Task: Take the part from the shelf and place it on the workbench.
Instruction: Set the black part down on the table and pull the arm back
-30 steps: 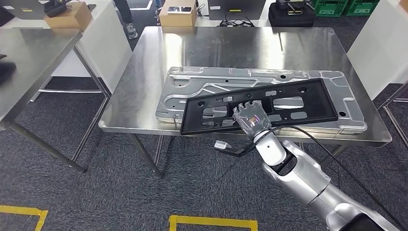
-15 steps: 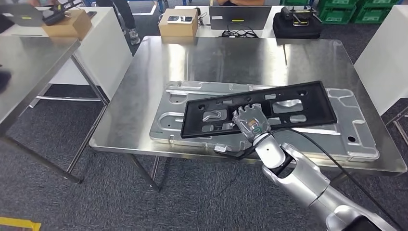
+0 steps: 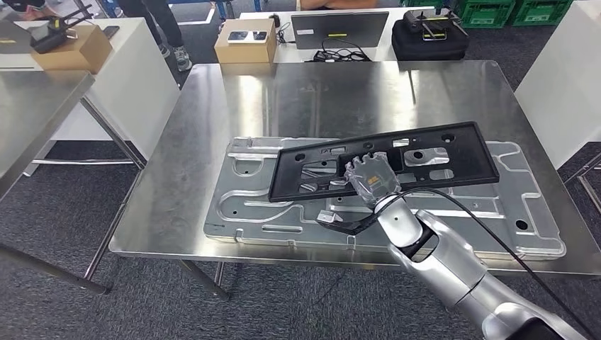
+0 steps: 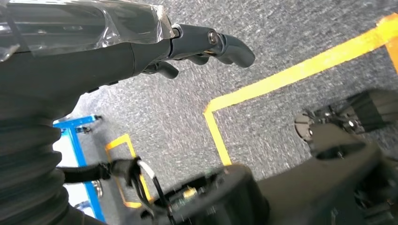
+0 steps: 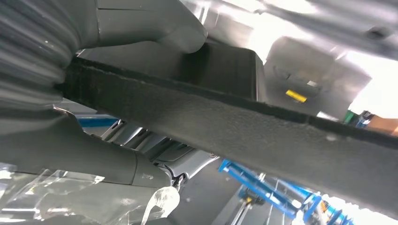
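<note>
Now, from the head view, the right hand point(image 3: 371, 177) is wrapped around the near edge of a long black frame point(image 3: 464, 153) full of holes. That frame is the part, and the hand holds it tilted above the shiny metal workbench point(image 3: 191, 177), with its right end farther away than its left end. Right under the frame a big silver metal plate point(image 3: 241, 212) lies flat on the workbench. A black cable point(image 3: 482, 227) runs along the silver right arm point(image 3: 453, 269) to the wrist. On the far side, past the workbench, a brown box point(image 3: 244, 48), a dark laptop point(image 3: 340, 28) and a black bag point(image 3: 429, 39) sit on a white table. Green crates point(image 3: 489, 10) stand far off on the right. Another brown box point(image 3: 67, 49) sits far off on the left, and a person's legs point(image 3: 156, 25) stand near it. From the left wrist view, the left hand point(image 4: 155, 51) hangs over grey carpet point(image 4: 291, 37) with yellow tape lines point(image 4: 300, 70) on it. Its dark fingers point(image 4: 230, 47) are curled in a bit and hold nothing, but I cannot tell if they are fully closed. From the right wrist view, the black frame's rough edge point(image 5: 263, 136) runs across the picture, and the thick grey thumb point(image 5: 164, 28) presses on one side of it while the rest of the hand sits on the other side. Shiny silver metal shows past the frame.
</note>
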Robot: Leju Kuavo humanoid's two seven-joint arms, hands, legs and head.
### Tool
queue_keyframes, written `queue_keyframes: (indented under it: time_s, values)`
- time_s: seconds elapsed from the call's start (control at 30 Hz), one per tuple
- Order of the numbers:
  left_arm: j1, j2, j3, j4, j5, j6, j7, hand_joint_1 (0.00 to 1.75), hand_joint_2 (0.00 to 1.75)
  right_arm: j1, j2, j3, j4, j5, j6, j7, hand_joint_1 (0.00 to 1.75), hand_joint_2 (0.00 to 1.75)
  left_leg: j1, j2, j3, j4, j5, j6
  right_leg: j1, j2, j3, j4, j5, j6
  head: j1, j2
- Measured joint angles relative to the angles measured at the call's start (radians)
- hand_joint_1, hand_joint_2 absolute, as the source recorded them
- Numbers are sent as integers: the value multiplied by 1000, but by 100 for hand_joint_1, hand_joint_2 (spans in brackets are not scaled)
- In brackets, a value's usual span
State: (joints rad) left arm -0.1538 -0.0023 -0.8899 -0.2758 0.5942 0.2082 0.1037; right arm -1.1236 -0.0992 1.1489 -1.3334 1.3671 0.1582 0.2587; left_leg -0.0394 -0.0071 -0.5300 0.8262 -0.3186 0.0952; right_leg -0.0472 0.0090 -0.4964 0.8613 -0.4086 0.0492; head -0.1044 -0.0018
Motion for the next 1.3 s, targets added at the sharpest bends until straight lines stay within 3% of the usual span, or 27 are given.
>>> queue_keyframes:
  time_s: [0.07, 0.1, 0.17, 0.2, 0.23, 0.27, 0.3, 0.37, 0.4, 0.47, 0.57, 0.63, 0.7, 0.73, 0.77, 0.83, 0.9, 0.93, 1.0, 1.03, 1.1, 1.17, 1.2, 1.23, 1.27, 1.3]
  values:
    - [-2, -1, 0, 0, 0, 0, 0, 0, 175, 0, 0, -1, -1, -2, 0, 0, 175, 175, 4, 1, 19, -22, 2, 4, 6, -3, -8, 28, -25, 4, 0, 0]
    - [-2, -2, 0, 0, -1, 0, 0, 0, 175, 0, 0, -2, -2, -2, -1, 0, 175, 175, 8, 2, 29, -31, 0, 6, 11, -5, -29, 78, -51, 4, 0, 0]
    - [-2, -4, -1, 0, -1, -1, -2, 0, 175, 1, -3, -2, -2, -3, -1, 0, 175, 175, 14, 2, 38, -29, -12, 9, 15, -6, -113, 241, -118, 4, 0, 0]
    - [-1, -4, -1, 0, -1, -1, -5, 0, 175, 4, -5, -2, -2, -4, -1, 0, 175, 175, 15, 1, 41, -23, -21, 8, 16, -5, -158, 314, -137, 6, 0, 0]
    - [-1, -5, -2, 0, -2, -1, -8, 0, 175, 8, -7, -2, -1, -4, -1, 0, 175, 175, 15, -1, 44, -18, -30, 7, 16, -5, -190, 354, -138, 9, 0, 0]
    - [0, -5, -4, 0, -3, -1, -13, 0, 175, 12, -9, -1, -1, -4, -1, 0, 175, 175, 17, -3, 49, -10, -40, 3, 15, -5, -201, 349, -115, 11, 0, 0]
    - [0, -5, -6, 0, -4, 0, -17, 0, 175, 14, -9, -1, -1, -5, -1, 0, 175, 175, 19, -5, 54, -2, -52, -1, 14, -6, -191, 302, -72, 14, 0, 0]
    - [0, -5, -13, 0, -7, 0, -22, 0, 175, 15, -10, -1, -2, -5, 1, 1, 175, 175, 19, -7, 63, 16, -78, -14, 7, -7, -140, 153, 23, 22, -1, 0]
    - [0, -5, -16, 0, -7, 0, -22, 0, 175, 14, -11, -1, -2, -5, 2, 2, 175, 175, 18, -8, 61, 26, -87, -20, 4, -6, -119, 96, 48, 22, -2, 0]
    - [1, -5, -19, 0, -7, 0, -22, 0, 175, 15, -14, 0, -2, -4, 4, 3, 175, 175, 13, -8, 54, 41, -91, -25, -1, -4, -103, 49, 57, 17, -3, 0]
    - [0, -3, -21, 0, -3, 1, -24, 0, 175, 18, -17, 0, -2, -5, 6, 5, 175, 175, 13, -8, 44, 74, -111, -30, -10, 0, -101, 44, 48, 5, -3, 0]
    - [-4, -4, -21, 0, 1, 1, -28, 0, 175, 16, -17, -1, -4, -4, 6, 6, 175, 175, 21, -6, 15, 183, -167, -41, -14, 3, -91, 38, 40, -3, -3, 0]
    - [-7, -5, -21, 0, 11, -4, -31, 0, 175, 20, -22, -1, -4, -4, 6, 7, 175, 175, 31, -3, -48, 336, -224, -48, -12, 3, -77, 33, 32, -4, -4, 0]
    - [-9, -5, -21, 0, 18, -9, -31, 0, 175, 27, -27, 0, -3, -4, 6, 7, 175, 175, 34, -2, -73, 382, -233, -48, -11, 2, -66, 31, 26, -2, -4, 0]
    - [-10, -6, -21, 0, 26, -14, -29, 0, 175, 37, -32, 1, -1, -4, 6, 7, 175, 175, 33, -2, -85, 387, -219, -46, -9, 1, -54, 29, 20, -2, -4, 0]
    - [-8, -6, -21, 0, 37, -21, -22, 0, 175, 53, -36, 3, 2, -5, 5, 7, 175, 175, 26, -2, -72, 288, -129, -30, -2, 2, -28, 16, 11, -2, -4, 0]
    - [-2, -4, -21, 1, 43, -24, -18, 0, 175, 51, -36, 4, 2, -5, 4, 6, 175, 175, 6, -3, -51, 144, -21, 2, 3, 7, -9, -1, 10, -2, -4, 0]
    - [1, -3, -21, 2, 46, -26, -17, 0, 175, 47, -35, 4, 2, -4, 3, 6, 175, 175, -3, -3, -47, 100, 8, 17, 5, 10, -5, -6, 8, 0, -4, 0]
    - [1, -2, -20, 2, 47, -24, -20, 0, 175, 38, -35, 4, 2, -3, 2, 6, 175, 175, -15, -3, -45, 70, 23, 30, 10, 13, -2, -11, 5, 6, -4, 0]
    - [-2, -2, -20, 2, 45, -20, -24, 0, 175, 34, -35, 4, 2, -1, 2, 6, 175, 175, -9, -2, -33, 52, 18, 32, 11, 12, -3, -8, -2, 9, -4, 0]
    - [-7, -4, -21, 2, 33, -10, -35, 0, 175, 23, -35, 2, 0, 3, 2, 8, 87, 87, 0, -8, -5, 5, 4, 29, 16, 7, -27, 36, -36, 13, -4, 0]
    - [-9, -6, -23, 2, 20, 1, -42, 0, 175, 18, -38, 1, 0, 7, 3, 9, 0, 0, 5, -15, 12, -16, -14, 26, 18, 2, -91, 175, -112, 21, -3, 0]
    - [-8, -6, -24, 2, 16, 5, -43, 0, 175, 20, -40, 2, 0, 7, 4, 9, 0, 0, 5, -15, 14, -11, -19, 27, 17, 1, -126, 254, -146, 26, -3, 0]
    - [-7, -6, -25, 2, 13, 8, -44, 0, 175, 26, -44, 2, 0, 8, 6, 9, 0, 0, 6, -15, 18, -6, -25, 27, 15, 1, -151, 311, -162, 31, -3, 0]
    - [-7, -6, -25, 2, 12, 11, -44, 0, 175, 33, -47, 3, 0, 8, 8, 8, 0, 0, 7, -16, 22, 0, -32, 25, 14, 1, -159, 326, -151, 35, -3, 0]
    - [-6, -6, -26, 2, 11, 13, -44, 0, 175, 37, -49, 4, 0, 8, 9, 8, 0, 0, 9, -16, 25, 7, -39, 21, 13, 0, -150, 298, -117, 37, -3, 0]
